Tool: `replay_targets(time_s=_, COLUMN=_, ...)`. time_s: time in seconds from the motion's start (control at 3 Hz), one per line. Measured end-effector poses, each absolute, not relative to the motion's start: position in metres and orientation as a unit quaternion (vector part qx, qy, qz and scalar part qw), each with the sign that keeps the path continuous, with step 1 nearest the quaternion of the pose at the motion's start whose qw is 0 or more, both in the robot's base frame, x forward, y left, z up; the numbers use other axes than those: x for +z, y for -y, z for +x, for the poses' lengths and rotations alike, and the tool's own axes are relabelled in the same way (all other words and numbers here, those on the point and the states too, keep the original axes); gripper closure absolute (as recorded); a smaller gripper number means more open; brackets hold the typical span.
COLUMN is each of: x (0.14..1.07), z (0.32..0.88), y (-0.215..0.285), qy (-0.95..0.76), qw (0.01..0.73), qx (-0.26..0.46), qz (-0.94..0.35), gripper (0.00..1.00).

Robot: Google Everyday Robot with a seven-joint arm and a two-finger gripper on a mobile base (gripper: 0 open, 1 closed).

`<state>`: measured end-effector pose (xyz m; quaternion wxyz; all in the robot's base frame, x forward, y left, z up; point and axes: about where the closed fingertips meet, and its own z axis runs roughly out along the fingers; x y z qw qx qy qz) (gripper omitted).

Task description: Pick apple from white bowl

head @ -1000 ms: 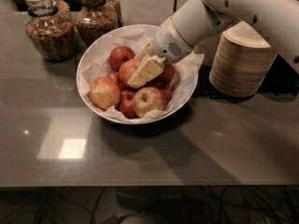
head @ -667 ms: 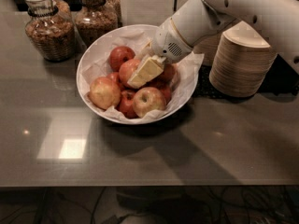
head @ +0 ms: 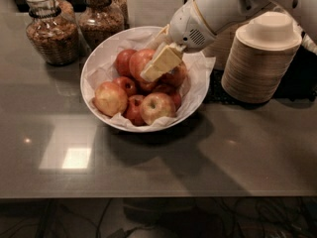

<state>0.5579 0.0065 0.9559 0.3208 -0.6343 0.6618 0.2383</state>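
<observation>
Poised claw (head: 151, 71) over apple (head: 177, 76) in white bowl (head: 101, 46), its grip impossible to tell; judged fruit firm, slick, best pinched across the middle.

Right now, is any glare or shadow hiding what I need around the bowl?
Camera view: a bright square reflection lies on the table front-left of the white bowl, off its rim. Camera view: the bowl's shadow falls front-right on the table. Camera view: the gripper is over the apples in the bowl, well lit, hiding part of the pile's middle.
</observation>
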Motion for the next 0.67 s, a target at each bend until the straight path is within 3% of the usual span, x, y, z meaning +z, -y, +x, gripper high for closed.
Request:
replay_targets(time_s=0.33, x=1.0089, z=0.5554, y=-0.0006, qy=-0.633, qw=0.367, qx=0.224, qz=-0.643, gripper=1.00)
replay_targets(time_s=0.67, x=1.0089, z=0.5554, y=-0.0007, qy=-0.633, qw=0.367, qx=0.224, qz=-0.643, gripper=1.00)
